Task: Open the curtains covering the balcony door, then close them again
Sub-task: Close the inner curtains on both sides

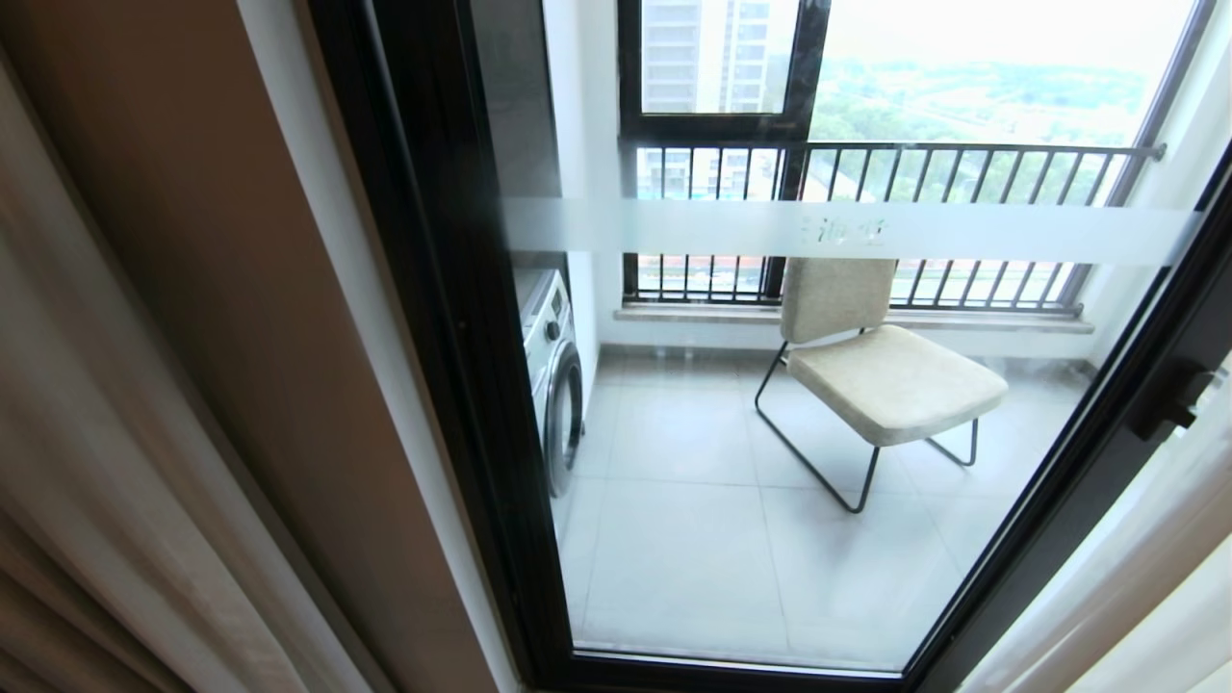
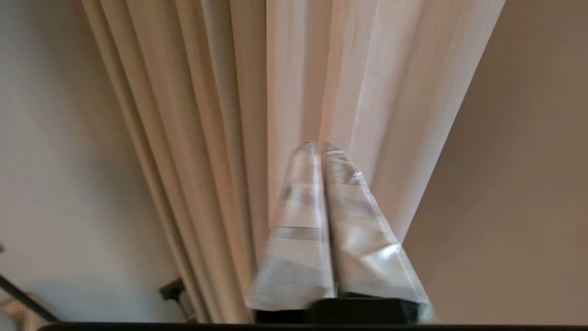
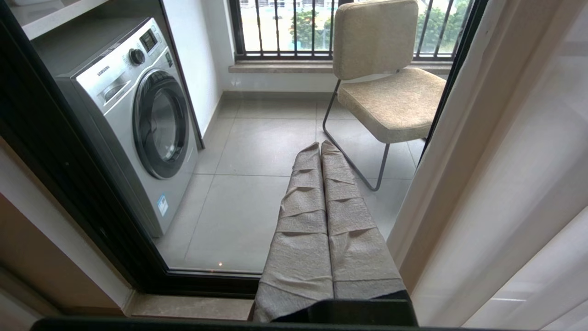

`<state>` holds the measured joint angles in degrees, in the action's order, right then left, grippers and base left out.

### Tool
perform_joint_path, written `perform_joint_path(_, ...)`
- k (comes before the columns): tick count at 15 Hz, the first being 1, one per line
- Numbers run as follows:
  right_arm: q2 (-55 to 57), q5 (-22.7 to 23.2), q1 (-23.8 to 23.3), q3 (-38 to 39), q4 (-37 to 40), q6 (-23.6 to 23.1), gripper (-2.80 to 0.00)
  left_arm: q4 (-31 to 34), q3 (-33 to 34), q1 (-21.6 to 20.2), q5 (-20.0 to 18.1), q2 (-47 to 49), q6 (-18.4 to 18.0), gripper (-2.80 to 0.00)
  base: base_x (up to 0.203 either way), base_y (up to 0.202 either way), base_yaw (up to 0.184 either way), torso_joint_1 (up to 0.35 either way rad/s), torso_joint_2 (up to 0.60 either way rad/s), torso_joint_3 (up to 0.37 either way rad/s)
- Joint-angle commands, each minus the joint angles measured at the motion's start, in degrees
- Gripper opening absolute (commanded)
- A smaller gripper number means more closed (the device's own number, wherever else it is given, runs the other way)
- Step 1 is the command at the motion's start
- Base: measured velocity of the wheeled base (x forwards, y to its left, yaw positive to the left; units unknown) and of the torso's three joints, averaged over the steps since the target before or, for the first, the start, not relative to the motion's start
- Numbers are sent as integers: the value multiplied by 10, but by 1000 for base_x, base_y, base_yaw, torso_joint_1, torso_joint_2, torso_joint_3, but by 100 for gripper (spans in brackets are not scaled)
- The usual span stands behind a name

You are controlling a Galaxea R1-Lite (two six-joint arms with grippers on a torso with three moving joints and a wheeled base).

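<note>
1. Left gripper [image 2: 320, 146] points at the gathered folds of the curtains [image 2: 294, 82]; its cloth-wrapped fingers [image 2: 301, 220] lie pressed together with nothing between them, the tips close to the fabric, though whether they touch it cannot be told.
2. Right gripper [image 3: 320, 146], also with its wrapped fingers together and empty, hangs before the glass, with the curtain close beside it on the right.
3. Neither arm shows in the head view. There, the beige drape bunches at about 8 o'clock, and a pale sheer panel [image 1: 1136, 577] sits at 4 o'clock.
4. Between them the balcony door [image 1: 452, 337] stands uncovered, its frosted band [image 1: 847, 231] crossing at 12 o'clock.
5. Beyond the glass stand a washing machine [image 1: 556, 375] at 9 o'clock and a chair [image 1: 885, 371] at 2 o'clock.
6. Judging from the bare glass, opening looks done and the closing step is in hand.
7. Next, the left fingers likely need to part, take the drape's leading edge, clamp it, and draw it across toward 3 o'clock.
</note>
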<state>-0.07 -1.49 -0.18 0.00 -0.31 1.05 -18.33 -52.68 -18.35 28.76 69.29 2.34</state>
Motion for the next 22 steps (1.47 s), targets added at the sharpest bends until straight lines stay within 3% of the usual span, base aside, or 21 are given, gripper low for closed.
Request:
perform_joint_path(1,1,0,0,0,0,0,-280,-30,-9,-4,0,49,0,0,0,0,0,0,0,0)
perform_joint_path(9,1,0,0,0,0,0,-280,-92,-15,-35,-9,106,0,0,0,0,0,0,0,0)
perform_joint_path(13,1,0,0,0,0,0,-280,-116,-47,-59,-81,159,0,0,0,0,0,0,0,0)
perform_joint_path(19,1,0,0,0,0,0,-280,-163,-107,-65,-90,236,0,0,0,0,0,0,0,0)
perform_joint_path(22,1,0,0,0,0,0,-280,-192,-131,-67,-122,269,1,0,0,0,0,0,0,0)
